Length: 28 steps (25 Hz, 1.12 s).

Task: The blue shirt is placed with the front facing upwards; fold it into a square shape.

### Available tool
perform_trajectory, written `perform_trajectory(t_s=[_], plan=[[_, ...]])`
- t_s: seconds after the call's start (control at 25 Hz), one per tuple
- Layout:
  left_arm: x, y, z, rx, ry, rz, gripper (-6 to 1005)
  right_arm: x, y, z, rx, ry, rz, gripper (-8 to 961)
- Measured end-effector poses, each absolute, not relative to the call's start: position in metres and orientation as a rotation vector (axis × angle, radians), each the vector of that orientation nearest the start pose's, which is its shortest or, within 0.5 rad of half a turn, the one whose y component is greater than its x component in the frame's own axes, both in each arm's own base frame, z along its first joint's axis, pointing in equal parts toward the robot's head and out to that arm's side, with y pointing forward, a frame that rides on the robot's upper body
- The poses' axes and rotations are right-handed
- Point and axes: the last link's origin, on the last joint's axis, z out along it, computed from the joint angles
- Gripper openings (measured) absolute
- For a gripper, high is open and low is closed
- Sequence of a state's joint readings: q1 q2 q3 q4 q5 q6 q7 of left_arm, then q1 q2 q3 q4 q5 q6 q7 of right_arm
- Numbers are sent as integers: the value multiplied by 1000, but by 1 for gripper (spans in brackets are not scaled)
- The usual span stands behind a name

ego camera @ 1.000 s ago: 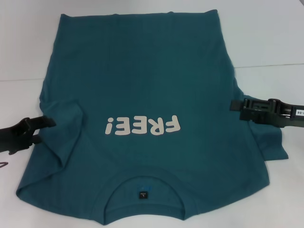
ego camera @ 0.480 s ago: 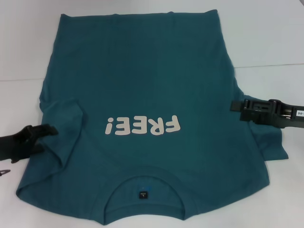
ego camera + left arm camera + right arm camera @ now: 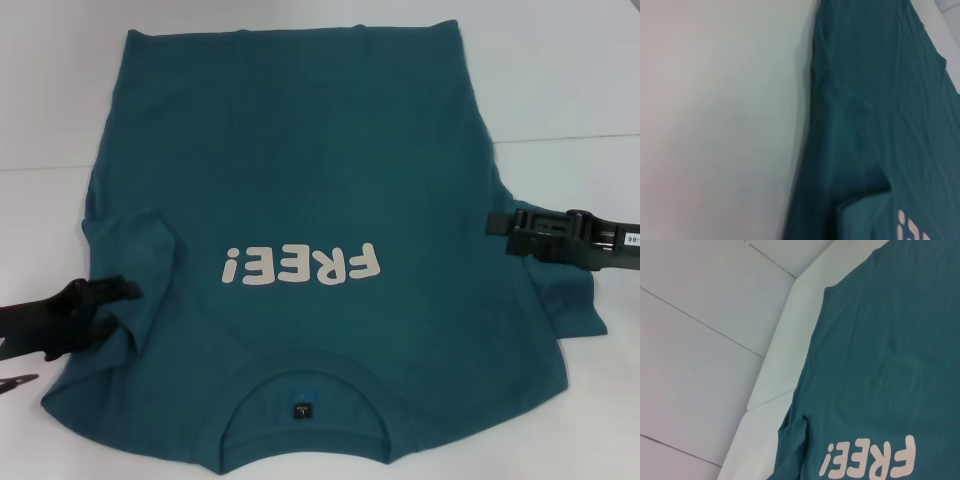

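- Our left gripper [image 3: 118,291] sits at the shirt's left edge, over the sleeve folded onto the chest; its fingers are wide open and do not pinch the cloth.
- Our right gripper [image 3: 497,226] rests at the shirt's right edge, above the spread right sleeve; we cannot tell its state.
- The blue shirt [image 3: 300,170] lies front up on the white table [image 3: 560,80], collar toward us, hem on the far side.
- The cream "FREE!" lettering [image 3: 302,266] reads upside down from the head view.
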<state>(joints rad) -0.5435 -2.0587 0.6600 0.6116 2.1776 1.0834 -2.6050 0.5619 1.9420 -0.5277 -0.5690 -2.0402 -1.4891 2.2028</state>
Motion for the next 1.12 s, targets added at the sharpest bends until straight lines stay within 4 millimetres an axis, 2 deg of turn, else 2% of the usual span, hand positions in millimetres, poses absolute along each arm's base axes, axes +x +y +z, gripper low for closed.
perform_trajectory(t_s=[0.16,0.4,1.12], plan=[[-323,367,8,2143,2673,863,721,299,356,59,-2170,1737,861,738],[-317,373,22,2189,2645,929,720,299,356,59,-2169,1734,861,736],[-323,375,21,2158,2708,940,720,300,355,59,-2166,1731,866,732]])
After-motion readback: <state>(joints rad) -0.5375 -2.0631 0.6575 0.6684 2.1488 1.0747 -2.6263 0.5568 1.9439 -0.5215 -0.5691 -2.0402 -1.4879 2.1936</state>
